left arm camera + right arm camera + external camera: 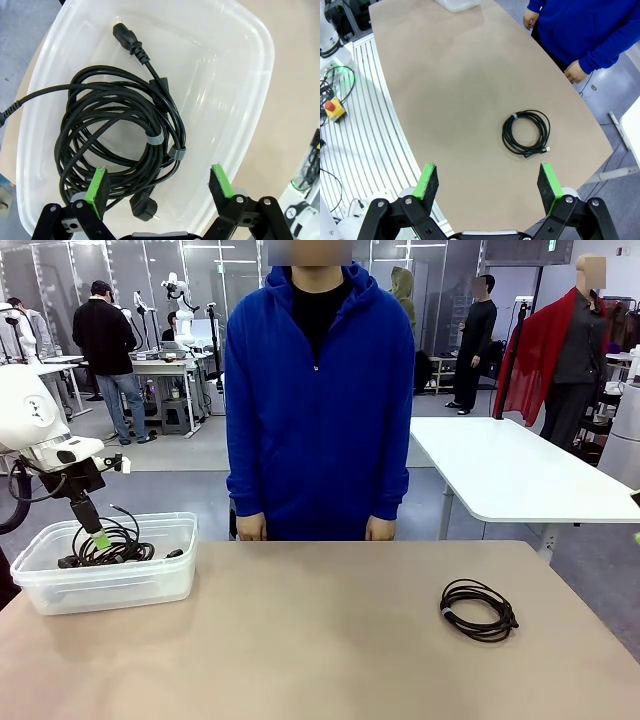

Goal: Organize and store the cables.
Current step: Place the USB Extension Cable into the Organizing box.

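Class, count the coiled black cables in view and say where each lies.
3, as far as shows: one coil alone on the table, robot's right side; a braided coil and a smooth power cord overlapping in the clear bin. More may be hidden beneath them.

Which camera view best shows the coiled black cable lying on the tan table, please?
The right wrist view: it looks down on the coiled black cable, showing its full ring, band and plug end. The front view shows it low and foreshortened. The left wrist view faces other cables in the clear plastic bin.
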You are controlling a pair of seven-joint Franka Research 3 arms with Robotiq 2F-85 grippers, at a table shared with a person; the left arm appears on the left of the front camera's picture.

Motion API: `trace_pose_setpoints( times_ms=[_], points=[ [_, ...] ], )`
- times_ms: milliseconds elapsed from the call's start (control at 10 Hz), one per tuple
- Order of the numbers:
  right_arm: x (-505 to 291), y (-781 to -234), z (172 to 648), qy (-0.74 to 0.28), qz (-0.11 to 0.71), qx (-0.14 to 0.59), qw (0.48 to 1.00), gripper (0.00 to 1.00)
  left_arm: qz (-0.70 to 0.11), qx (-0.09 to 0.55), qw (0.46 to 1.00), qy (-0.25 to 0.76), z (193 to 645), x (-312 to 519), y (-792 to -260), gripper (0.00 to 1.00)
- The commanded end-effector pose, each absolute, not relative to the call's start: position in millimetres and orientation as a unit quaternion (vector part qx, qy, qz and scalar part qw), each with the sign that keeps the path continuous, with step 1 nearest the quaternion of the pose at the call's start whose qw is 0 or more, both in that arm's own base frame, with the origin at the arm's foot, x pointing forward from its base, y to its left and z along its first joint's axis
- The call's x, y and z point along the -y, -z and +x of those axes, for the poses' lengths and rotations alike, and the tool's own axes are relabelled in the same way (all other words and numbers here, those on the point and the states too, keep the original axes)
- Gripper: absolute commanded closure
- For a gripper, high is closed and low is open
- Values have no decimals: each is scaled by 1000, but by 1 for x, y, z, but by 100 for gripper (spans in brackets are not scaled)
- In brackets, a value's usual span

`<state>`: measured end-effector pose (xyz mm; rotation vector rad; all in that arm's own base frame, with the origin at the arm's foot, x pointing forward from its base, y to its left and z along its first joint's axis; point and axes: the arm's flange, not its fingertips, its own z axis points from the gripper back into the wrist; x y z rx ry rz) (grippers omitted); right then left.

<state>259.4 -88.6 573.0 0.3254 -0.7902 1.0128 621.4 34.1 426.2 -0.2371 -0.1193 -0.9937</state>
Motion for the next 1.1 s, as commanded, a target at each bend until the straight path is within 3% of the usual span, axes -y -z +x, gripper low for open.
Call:
trace_pose_setpoints(
  times_ms=[0, 900, 1000],
  points=[
    [89, -573, 259, -471, 151, 367, 788, 0, -112, 58, 871, 474, 622, -35, -426, 0],
    [89, -573, 259, -470, 151, 367, 788, 0, -113, 57, 871, 475, 621, -34, -426, 0],
    [78, -572, 270, -425, 111, 368, 820, 0, -123, 70, 867, 478, 601, -26, -444, 0]
  ],
)
